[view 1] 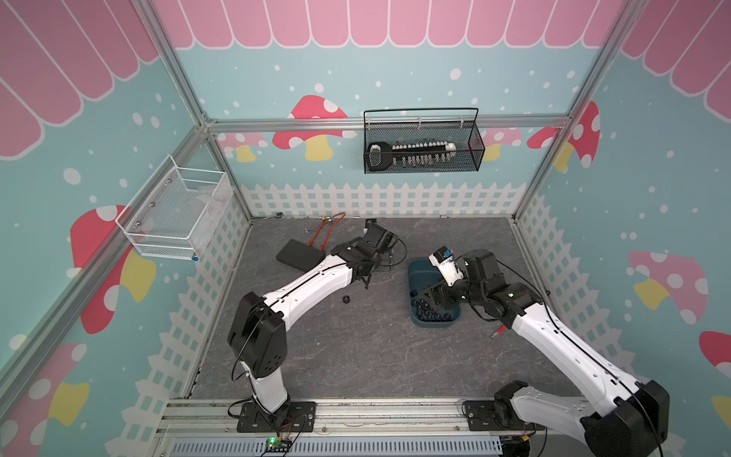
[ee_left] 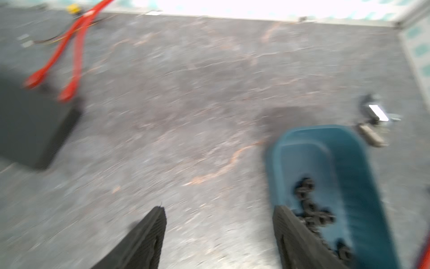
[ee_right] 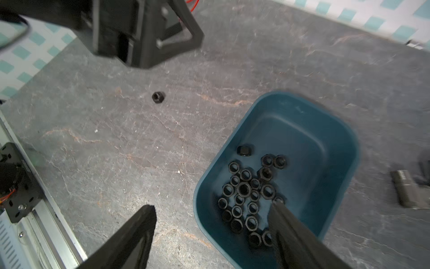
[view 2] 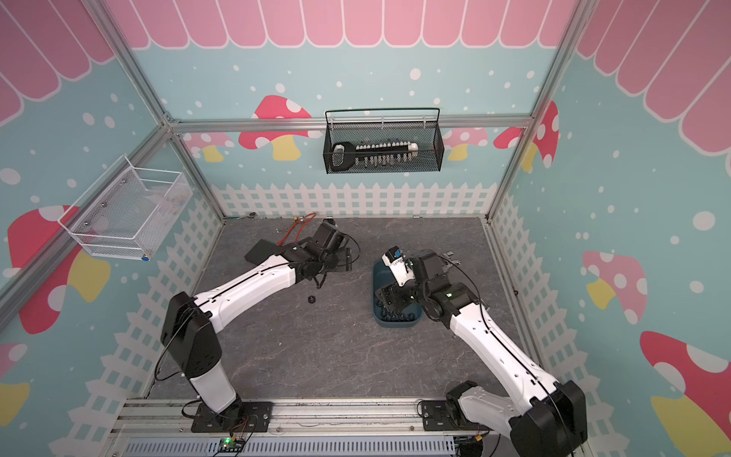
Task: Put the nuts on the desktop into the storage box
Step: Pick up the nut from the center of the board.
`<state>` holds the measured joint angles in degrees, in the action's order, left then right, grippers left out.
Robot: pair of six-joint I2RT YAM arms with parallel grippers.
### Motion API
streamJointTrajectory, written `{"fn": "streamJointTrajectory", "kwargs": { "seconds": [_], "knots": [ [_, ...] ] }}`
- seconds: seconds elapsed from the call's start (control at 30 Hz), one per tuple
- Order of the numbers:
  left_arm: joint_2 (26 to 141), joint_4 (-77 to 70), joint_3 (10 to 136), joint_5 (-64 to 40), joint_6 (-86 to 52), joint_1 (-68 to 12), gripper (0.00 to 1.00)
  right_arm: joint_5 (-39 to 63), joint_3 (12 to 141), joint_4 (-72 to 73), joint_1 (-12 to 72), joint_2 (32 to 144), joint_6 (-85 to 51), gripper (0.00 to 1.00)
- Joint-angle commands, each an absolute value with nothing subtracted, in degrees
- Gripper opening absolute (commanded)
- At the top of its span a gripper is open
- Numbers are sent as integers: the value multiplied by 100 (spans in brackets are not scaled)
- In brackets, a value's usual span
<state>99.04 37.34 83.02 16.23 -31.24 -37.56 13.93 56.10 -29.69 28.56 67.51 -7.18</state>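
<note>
One black nut (view 1: 347,299) (view 2: 311,298) (ee_right: 158,96) lies alone on the dark grey desktop (view 1: 356,356), between the two arms. The teal storage box (view 1: 419,273) (view 2: 379,277) (ee_left: 325,144) (ee_right: 302,130) holds several nuts (ee_right: 246,193) (view 1: 429,312) (ee_left: 311,209) piled at its near end. My right gripper (ee_right: 213,206) (view 1: 435,296) hangs open over the box's near left rim, with nothing between its fingers. My left gripper (ee_left: 220,209) (view 1: 385,259) is open and empty above bare desktop, left of the box and beyond the lone nut.
A flat black box (view 1: 298,255) and red wires (view 1: 328,233) lie at the back left. Silver fittings (ee_right: 407,191) (ee_left: 372,121) sit just right of the storage box. A red-tipped piece (view 1: 499,330) lies under my right arm. Wire baskets hang on the walls.
</note>
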Motion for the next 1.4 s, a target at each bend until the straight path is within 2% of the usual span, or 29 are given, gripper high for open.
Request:
{"fn": "streamJointTrajectory", "kwargs": {
  "seconds": [0.0,0.17,0.3,0.5,0.77,1.1,1.2,1.37],
  "knots": [
    [9726,4167,7380,1852,-3548,-3782,76,1459,5696,-2709,3230,7130,-818,81],
    [8880,3941,6536,2206,-3987,-3238,76,1269,6294,-2514,4019,8356,-774,82],
    [7944,3545,6051,2346,-4171,-2489,78,976,6973,-2423,4592,9533,-696,81],
    [6814,2926,5551,2363,-4123,-1556,81,700,8172,-2262,4959,11067,-696,80],
    [6785,2724,5354,1988,-3967,-1295,83,409,9463,-2232,5053,12545,-696,71],
    [7285,3032,5382,937,-3437,-1226,80,464,9879,-2330,5062,13025,-726,61],
    [7220,3180,5265,700,-3249,-1222,77,475,9861,-2349,5058,13055,-724,55],
    [6853,3361,5139,463,-3087,-1222,77,468,9847,-2372,5062,13137,-735,44]
  ]
}}
